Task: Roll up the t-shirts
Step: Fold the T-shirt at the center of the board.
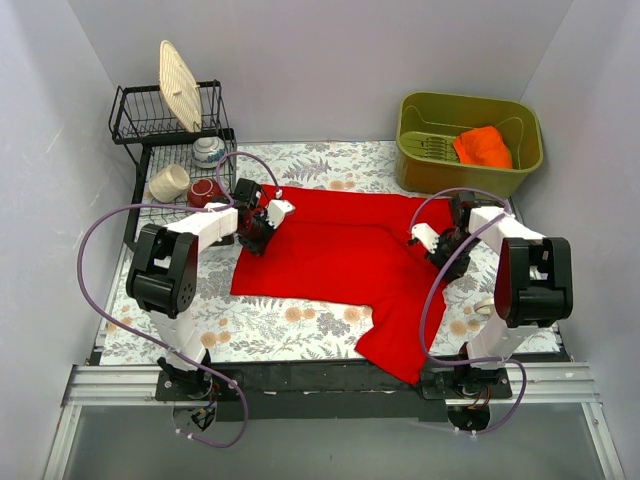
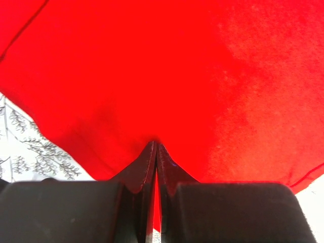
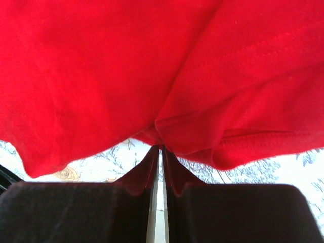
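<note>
Flat on counter (image 1: 280, 325), red t-shirt (image 1: 340, 255) runs long axis side to side between the arms: left hand (image 1: 262, 228) pinches its left edge, right hand (image 1: 432, 245) its right, both equally near.

A t-shirt (image 1: 340, 255) is lying spread across the middle of the bench (image 1: 300, 325), one part trailing to the near edge at the right. The left end effector (image 1: 262, 228) is pinching its left edge and the right end effector (image 1: 425, 245) its right edge. A dish rack (image 1: 130, 125) is standing at the back left, a plate (image 1: 180, 85) upright on top, a cup (image 1: 168, 183) and a bowl (image 1: 208, 150) lower down. A tub (image 1: 520, 160) is sitting at the back right, a cloth bundle (image 1: 484, 146) lying inside.
</note>
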### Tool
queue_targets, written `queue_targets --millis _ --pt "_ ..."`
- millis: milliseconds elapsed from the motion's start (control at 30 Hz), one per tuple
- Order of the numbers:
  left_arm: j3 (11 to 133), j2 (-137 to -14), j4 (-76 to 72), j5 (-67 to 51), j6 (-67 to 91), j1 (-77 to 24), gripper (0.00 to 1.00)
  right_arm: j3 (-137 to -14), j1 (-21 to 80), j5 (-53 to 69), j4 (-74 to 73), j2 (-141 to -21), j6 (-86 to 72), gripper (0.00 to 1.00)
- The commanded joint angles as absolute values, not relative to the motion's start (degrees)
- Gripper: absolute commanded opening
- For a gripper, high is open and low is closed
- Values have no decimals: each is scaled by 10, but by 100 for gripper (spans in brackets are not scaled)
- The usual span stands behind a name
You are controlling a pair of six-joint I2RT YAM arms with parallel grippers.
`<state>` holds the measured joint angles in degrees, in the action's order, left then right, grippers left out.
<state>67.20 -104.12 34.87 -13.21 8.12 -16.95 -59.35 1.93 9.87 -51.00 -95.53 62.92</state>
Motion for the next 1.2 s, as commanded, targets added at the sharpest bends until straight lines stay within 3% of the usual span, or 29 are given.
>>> queue_targets --millis 0,200,600,933,1100,1167 --pt "670 -1022 334 -111 69 -166 0 -602 19 102 -487 -988 614 13" --pt "662 -1026 332 -93 52 -150 0 -585 10 22 -450 -1000 611 11" --pt "671 -1049 324 -94 33 -123 0 -598 -47 3 -527 -965 657 11" --pt "756 -1052 352 -165 75 -124 0 -848 -24 125 -635 -1023 560 19" --pt "806 -1078 369 -178 107 -127 9 -878 28 165 -586 -1074 501 21" --pt "817 -1084 373 -179 125 -127 15 -909 29 203 -592 -1102 479 28"
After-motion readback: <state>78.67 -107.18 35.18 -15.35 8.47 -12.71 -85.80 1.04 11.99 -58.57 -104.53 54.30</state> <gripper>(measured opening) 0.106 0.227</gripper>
